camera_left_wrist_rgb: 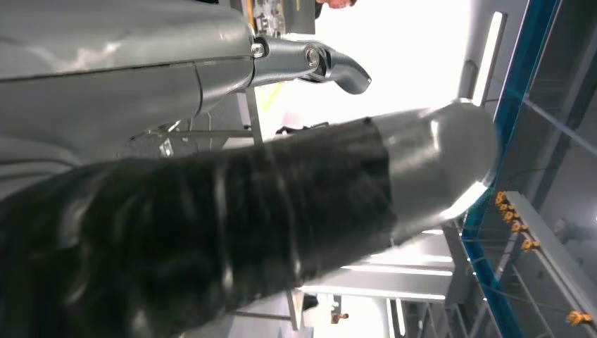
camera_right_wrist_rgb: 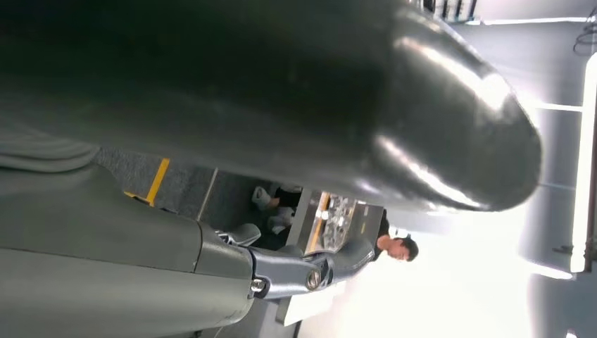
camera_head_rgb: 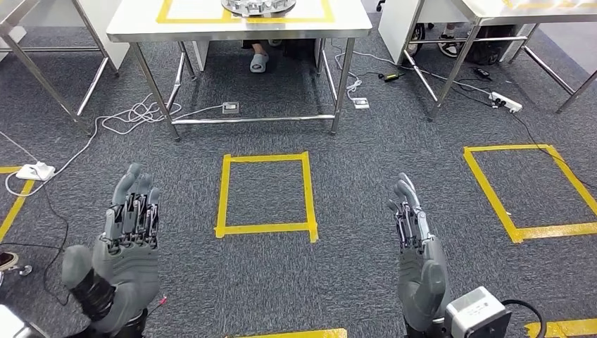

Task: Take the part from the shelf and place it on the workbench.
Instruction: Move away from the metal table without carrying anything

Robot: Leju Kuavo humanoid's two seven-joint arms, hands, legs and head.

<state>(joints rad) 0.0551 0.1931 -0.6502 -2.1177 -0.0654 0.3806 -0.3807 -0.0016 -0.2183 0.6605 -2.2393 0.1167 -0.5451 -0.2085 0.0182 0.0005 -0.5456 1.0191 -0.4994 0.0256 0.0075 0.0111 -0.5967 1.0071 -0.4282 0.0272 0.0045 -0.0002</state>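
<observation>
Hands, left and right, spread empty over seemingly coarse grey carpet.

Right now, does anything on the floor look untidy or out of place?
Yes. Loose white cables and a power strip lie across the carpet left of the workbench; another strip lies at right. Both hands, left and right, hold nothing.
</observation>
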